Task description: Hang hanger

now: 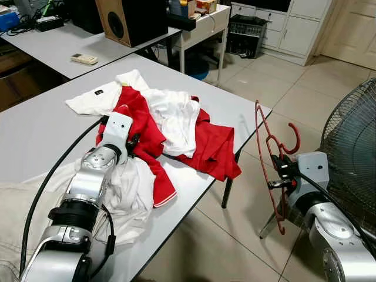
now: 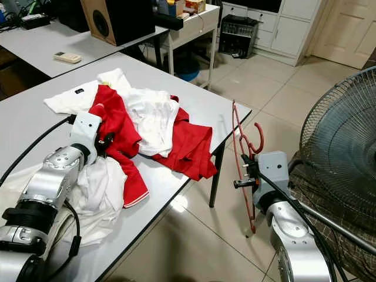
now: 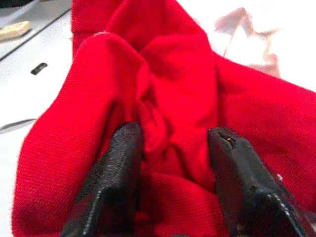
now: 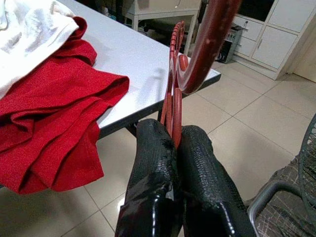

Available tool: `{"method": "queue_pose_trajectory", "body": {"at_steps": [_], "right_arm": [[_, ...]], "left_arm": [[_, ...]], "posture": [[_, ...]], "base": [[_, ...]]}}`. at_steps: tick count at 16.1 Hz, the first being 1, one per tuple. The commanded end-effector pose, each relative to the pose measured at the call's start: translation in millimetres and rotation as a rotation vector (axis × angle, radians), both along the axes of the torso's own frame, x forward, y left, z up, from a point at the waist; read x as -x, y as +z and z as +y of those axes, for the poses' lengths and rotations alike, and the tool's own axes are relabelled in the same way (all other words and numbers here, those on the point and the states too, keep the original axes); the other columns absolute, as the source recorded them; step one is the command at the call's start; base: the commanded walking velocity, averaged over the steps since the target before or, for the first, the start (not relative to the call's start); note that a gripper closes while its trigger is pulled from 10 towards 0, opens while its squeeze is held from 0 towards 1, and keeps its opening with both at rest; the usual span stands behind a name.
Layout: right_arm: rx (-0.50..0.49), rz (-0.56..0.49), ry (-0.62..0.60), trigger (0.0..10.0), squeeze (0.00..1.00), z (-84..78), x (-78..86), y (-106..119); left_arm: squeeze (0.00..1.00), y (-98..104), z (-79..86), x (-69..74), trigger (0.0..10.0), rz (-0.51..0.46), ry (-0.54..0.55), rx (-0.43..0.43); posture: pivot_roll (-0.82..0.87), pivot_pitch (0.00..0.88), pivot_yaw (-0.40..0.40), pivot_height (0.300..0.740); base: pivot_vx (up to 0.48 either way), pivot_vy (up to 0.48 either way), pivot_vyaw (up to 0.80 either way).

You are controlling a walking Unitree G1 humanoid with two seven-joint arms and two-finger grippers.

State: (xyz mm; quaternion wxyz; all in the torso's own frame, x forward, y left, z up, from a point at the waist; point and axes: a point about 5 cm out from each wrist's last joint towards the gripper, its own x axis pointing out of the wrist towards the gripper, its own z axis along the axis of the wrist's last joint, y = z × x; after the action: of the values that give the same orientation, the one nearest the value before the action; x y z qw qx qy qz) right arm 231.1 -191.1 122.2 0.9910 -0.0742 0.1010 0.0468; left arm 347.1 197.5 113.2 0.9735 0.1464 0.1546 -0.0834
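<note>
A dark red hanger (image 1: 262,138) hangs upright in the air beyond the table's right edge, hook toward the fan, with my right gripper (image 1: 276,174) shut on it near the hook; the wrist view shows both black fingers (image 4: 155,148) clamped on the hanger (image 4: 174,64). A red shirt (image 1: 208,147) lies crumpled on the grey table (image 1: 35,129), mixed with white shirts (image 1: 176,117). My left gripper (image 1: 134,144) rests on the red shirt's left part. It is open, its fingertips (image 3: 129,138) pressed into the cloth with a raised red fold (image 3: 168,118) between them.
A large standing fan (image 1: 352,141) is close behind my right arm. More white cloth (image 1: 132,194) lies under my left forearm. A second table holds a wooden speaker (image 1: 129,20) and a remote (image 1: 84,59). Tiled floor (image 1: 264,76) stretches to the right of the table.
</note>
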Motion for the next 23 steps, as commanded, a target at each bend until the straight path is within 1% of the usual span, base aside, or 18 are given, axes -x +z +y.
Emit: {"method": "queue_pose_trajectory", "body": {"at_steps": [1,3,5,7,9,10,11,12,13,14,15,17,18,20,23], "right_arm": [[0.007,0.016,0.005,10.0,0.00,-0.4,-1.1,-1],[0.008,0.017,0.006,10.0,0.00,0.3,-2.0,-2],[0.007,0.016,0.004,10.0,0.00,0.9,-3.7,-2],[0.004,0.012,0.001,10.0,0.00,1.7,-4.8,-2],[0.003,0.010,-0.001,10.0,0.00,1.3,-4.8,-2],[0.002,0.009,-0.003,10.0,0.00,0.8,-5.1,-2],[0.002,0.005,-0.006,10.0,0.00,0.3,-6.2,-1],[-0.003,-0.005,-0.013,10.0,0.00,-0.4,-7.8,0],[-0.004,-0.007,-0.014,10.0,0.00,-0.4,-8.1,0],[-0.004,-0.011,-0.015,10.0,0.00,-0.3,-9.2,1],[-0.006,-0.015,-0.017,10.0,0.00,-0.3,-10.0,2],[-0.008,-0.018,-0.018,10.0,0.00,-0.4,-10.5,2],[-0.010,-0.020,-0.019,10.0,0.00,-0.4,-11.0,2],[-0.021,-0.031,-0.017,10.0,0.00,1.1,-13.2,5],[-0.026,-0.036,-0.015,10.0,0.00,1.9,-14.1,5]], "left_arm": [[0.00,-6,0.4,0.5,0.0,0.038,-0.010,-0.001],[0.00,-6,-5.9,-2.5,0.0,0.043,-0.028,0.020],[0.00,-4,-7.9,-5.8,0.0,0.033,-0.019,0.031],[0.00,0,-4.0,-9.9,0.0,-0.001,0.019,0.039],[0.00,9,-1.7,-13.8,0.0,-0.039,0.039,0.085],[0.00,17,-2.9,-16.8,0.0,-0.069,0.038,0.145],[0.00,28,-4.6,-21.0,0.0,-0.096,0.035,0.206],[0.00,49,-4.1,-28.2,0.0,-0.150,0.026,0.268],[0.00,54,-3.6,-29.9,0.0,-0.163,0.027,0.283],[0.00,75,0.8,-35.7,0.0,-0.217,0.031,0.333],[0.00,94,6.7,-39.9,0.0,-0.270,0.035,0.356],[0.00,114,12.9,-42.9,0.0,-0.323,0.034,0.367],[0.00,129,16.6,-44.3,0.0,-0.363,0.028,0.370],[0.00,188,27.3,-43.6,0.0,-0.494,-0.052,0.336],[0.00,215,35.2,-39.6,0.0,-0.554,-0.086,0.328]], "posture": [[-0.20,0.000,0.041,0.740],[-0.20,0.000,0.041,0.740],[-0.20,0.000,0.047,0.740],[-0.20,0.000,0.048,0.740],[-0.20,0.000,0.045,0.740],[-0.20,0.000,0.045,0.740],[-0.19,0.000,0.042,0.740],[-0.19,0.000,0.040,0.740],[-0.19,0.000,0.040,0.740],[-0.19,0.000,0.039,0.740],[-0.19,0.000,0.040,0.740],[-0.19,0.000,0.039,0.740],[-0.19,0.000,0.039,0.740],[-0.18,0.000,0.038,0.740],[-0.17,0.000,0.037,0.740]], "base": [[0.000,0.000,0.00],[0.000,0.000,0.00],[0.000,0.000,0.00],[0.000,0.000,0.00],[0.000,0.000,0.00],[0.000,0.000,0.00],[0.000,0.000,0.00],[0.000,0.000,0.00],[0.000,0.000,0.00],[0.000,0.000,0.00],[0.000,0.000,0.00],[0.000,0.000,0.00],[0.000,0.000,0.00],[0.000,0.000,0.00],[0.000,0.000,0.00]]}}
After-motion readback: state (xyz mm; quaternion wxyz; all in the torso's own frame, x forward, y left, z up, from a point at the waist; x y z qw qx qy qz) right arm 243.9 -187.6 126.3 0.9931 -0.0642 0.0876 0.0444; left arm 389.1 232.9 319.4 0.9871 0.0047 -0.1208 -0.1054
